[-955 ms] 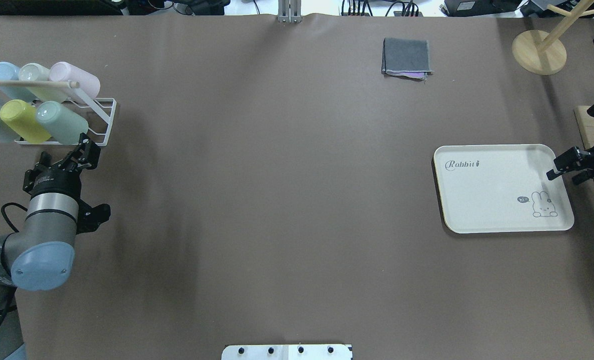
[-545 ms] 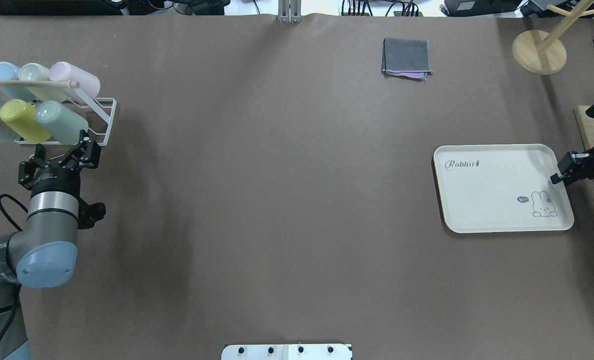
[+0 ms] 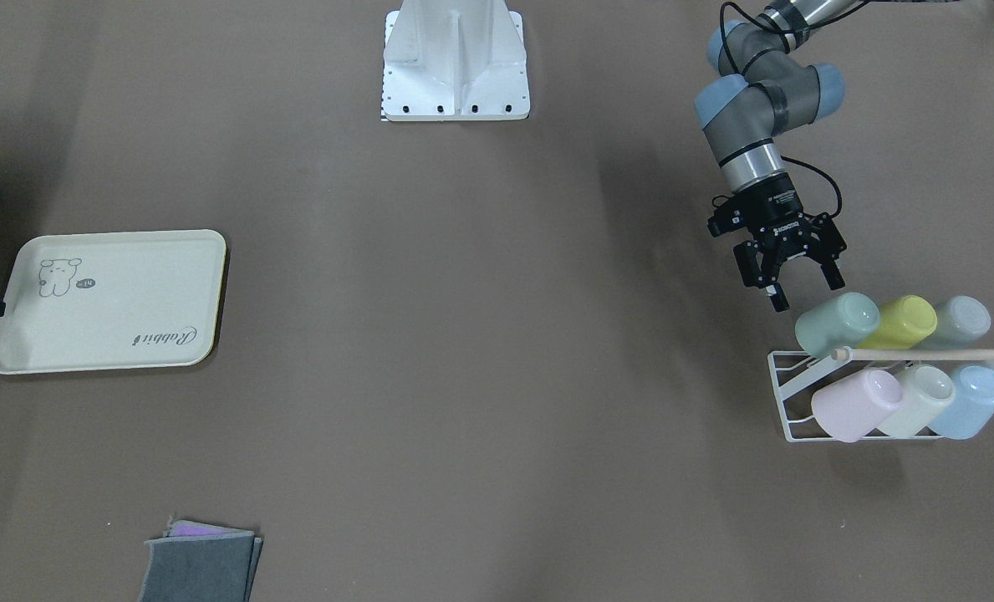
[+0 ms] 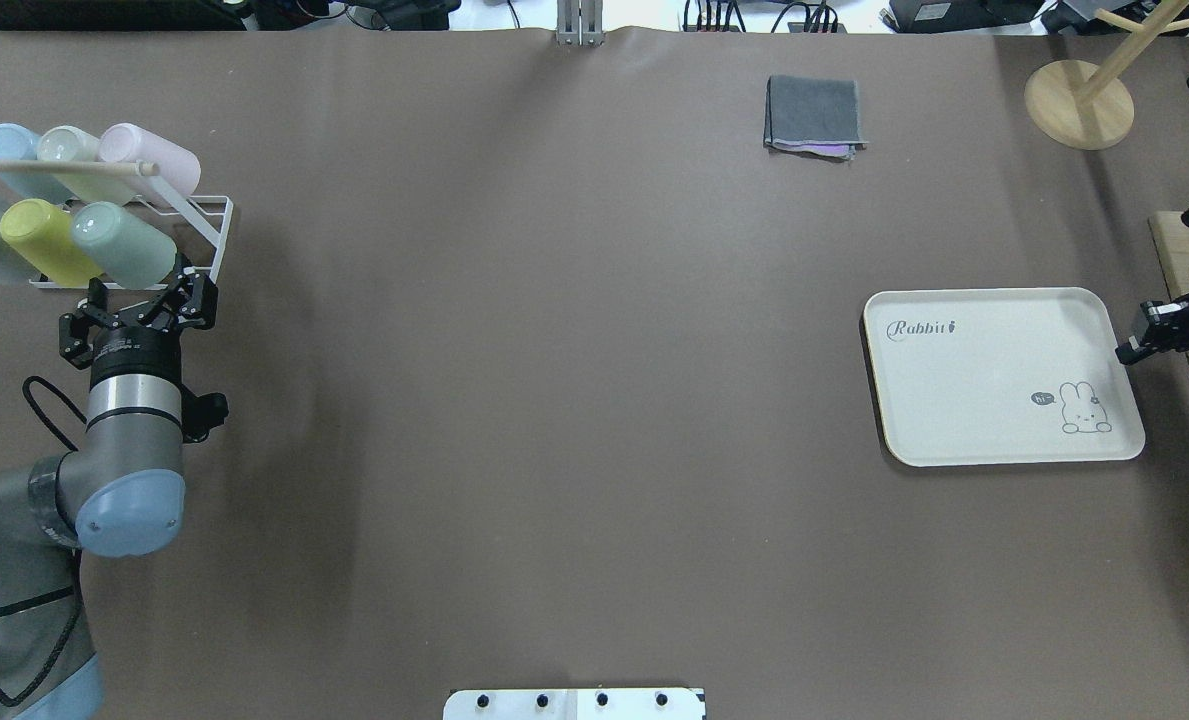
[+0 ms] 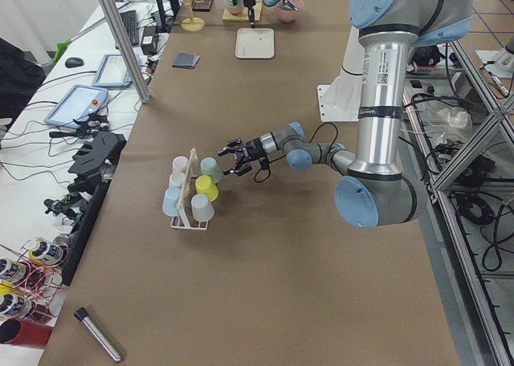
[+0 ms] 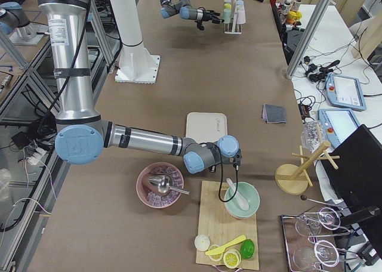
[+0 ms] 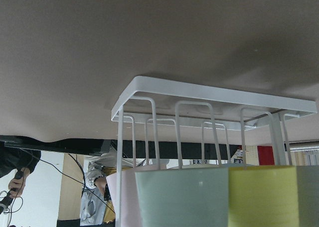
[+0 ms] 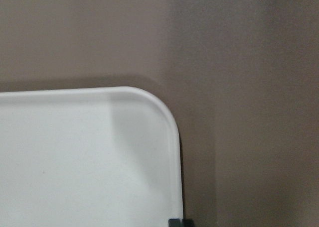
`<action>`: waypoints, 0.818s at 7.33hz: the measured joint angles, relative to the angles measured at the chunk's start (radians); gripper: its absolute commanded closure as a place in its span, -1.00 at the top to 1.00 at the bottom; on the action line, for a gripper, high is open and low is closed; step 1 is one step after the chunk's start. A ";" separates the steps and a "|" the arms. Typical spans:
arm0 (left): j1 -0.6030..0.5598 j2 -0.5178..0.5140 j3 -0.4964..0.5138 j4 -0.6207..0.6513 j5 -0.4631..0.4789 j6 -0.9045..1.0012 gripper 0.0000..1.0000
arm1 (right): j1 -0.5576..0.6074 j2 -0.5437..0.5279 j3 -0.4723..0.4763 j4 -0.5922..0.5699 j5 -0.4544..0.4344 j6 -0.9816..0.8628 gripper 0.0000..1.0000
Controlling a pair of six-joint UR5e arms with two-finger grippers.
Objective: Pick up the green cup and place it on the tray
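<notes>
Where it lies racked, green cup [image 4: 124,243] sits beside left gripper [image 4: 144,295].

Matt plastic green cup [image 4: 126,245]; white-coated metal wire rack [image 7: 214,95], bare wooden dowel [image 4: 54,167]; smooth cream tray [image 4: 994,440]; matt brown worktop [image 4: 554,400]; grey cloth [image 4: 814,112].

Even overhead light, soft shadows, wrist views perhaps blurred
</notes>
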 measured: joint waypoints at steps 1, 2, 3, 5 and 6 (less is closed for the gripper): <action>-0.013 -0.011 0.012 -0.008 0.000 0.000 0.97 | 0.000 0.002 0.000 0.000 -0.003 -0.002 -0.49; -0.024 -0.015 0.019 -0.015 0.000 0.001 0.97 | 0.000 0.005 0.000 -0.001 -0.005 -0.003 -0.48; -0.032 -0.016 0.024 -0.018 0.001 0.001 0.97 | -0.001 0.006 -0.001 -0.001 -0.006 -0.003 -0.48; -0.041 -0.020 0.047 -0.020 0.001 0.000 0.97 | -0.005 0.009 -0.005 -0.001 -0.010 -0.004 -0.48; -0.041 -0.029 0.064 -0.019 0.002 0.000 0.96 | -0.011 0.010 -0.007 -0.001 -0.012 -0.004 -0.48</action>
